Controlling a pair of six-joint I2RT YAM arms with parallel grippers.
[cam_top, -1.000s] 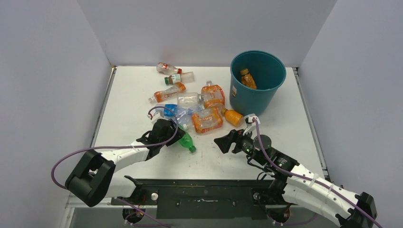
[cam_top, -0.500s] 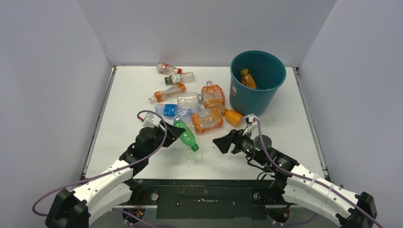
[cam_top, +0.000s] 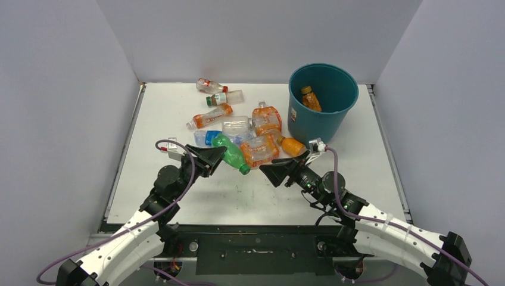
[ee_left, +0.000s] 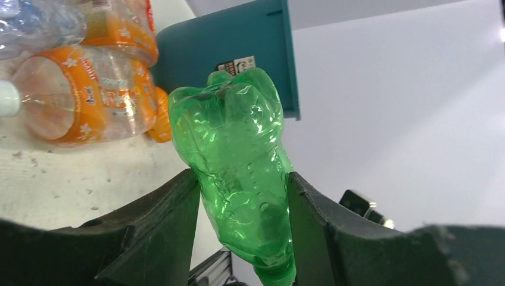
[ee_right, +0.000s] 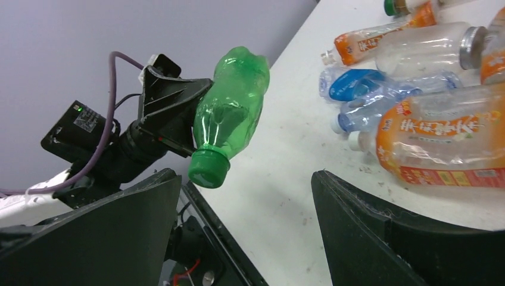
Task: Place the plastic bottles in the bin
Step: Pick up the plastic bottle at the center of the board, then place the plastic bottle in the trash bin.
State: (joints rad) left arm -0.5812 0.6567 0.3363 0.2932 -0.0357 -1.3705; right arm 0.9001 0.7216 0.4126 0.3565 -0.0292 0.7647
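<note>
Green bottle point(ee_left: 233, 149) gripped aloft by left end effector point(ee_left: 241, 182).

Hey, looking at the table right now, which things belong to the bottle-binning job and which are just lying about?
Belong to the job:
- green bottle, clamped in the left gripper
- bin
- orange bottle already inside it
- loose bottles clustered on the table

Not part of it:
- purple cable
- black base rail
</note>
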